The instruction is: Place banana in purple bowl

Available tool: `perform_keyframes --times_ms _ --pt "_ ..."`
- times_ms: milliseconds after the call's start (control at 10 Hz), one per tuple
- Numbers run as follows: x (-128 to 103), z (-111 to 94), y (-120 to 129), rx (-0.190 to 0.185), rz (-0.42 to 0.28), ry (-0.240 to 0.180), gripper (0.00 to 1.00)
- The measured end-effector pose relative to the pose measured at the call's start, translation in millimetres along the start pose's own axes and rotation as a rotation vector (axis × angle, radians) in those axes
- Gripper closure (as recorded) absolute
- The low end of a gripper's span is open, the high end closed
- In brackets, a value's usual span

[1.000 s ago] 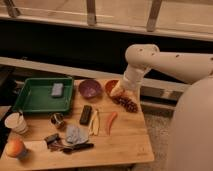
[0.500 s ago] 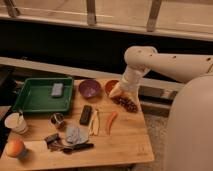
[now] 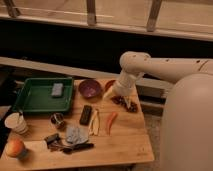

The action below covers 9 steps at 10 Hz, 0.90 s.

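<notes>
Banana [image 3: 94, 121] lies flat on the wooden table [image 3: 125, 147]. It is in the middle, just beside a dark block [image 3: 86, 114] on one side. An orange-red carrot [image 3: 111, 121] is close on its other side. Nothing is touching the banana from above.

The purple bowl [image 3: 90, 89] sits farther back on the table. It is next to the green tray [image 3: 30, 97], and it looks empty. An orange bowl [image 3: 108, 84] peeks out just beside it, partly hidden by the arm.

There is only one camera view. In it, the gripper [image 3: 126, 103] hangs low over the right side of the table. It is near the orange bowl and off to the side of the banana. Its fingers are spread wide, and I see nothing between them.

What has changed? Almost nothing. The arm looks like it is a little lower and farther left than a moment ago. The banana, the block and the carrot have not moved, and the bowl is in the same place.

So I think the job has not really begun. The gripper has to go over to the banana and come down on it. It should miss the block and the carrot. Then it has to pinch the banana, lift it and carry it back to the purple bowl.
</notes>
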State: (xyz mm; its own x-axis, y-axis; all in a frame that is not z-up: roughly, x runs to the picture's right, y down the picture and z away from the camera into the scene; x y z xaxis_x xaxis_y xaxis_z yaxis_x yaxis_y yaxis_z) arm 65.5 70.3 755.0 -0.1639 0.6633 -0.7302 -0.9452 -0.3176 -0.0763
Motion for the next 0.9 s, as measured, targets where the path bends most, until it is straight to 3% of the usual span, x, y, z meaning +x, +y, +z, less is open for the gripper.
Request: perform_keyframes --times_ms 200,700,900 --pt "7 20 24 -0.012 -0.055 0.028 0.20" --pt "6 19 20 -0.004 -0.055 0.026 0.20" --pt "7 25 35 0.048 -0.097 0.020 0.20"
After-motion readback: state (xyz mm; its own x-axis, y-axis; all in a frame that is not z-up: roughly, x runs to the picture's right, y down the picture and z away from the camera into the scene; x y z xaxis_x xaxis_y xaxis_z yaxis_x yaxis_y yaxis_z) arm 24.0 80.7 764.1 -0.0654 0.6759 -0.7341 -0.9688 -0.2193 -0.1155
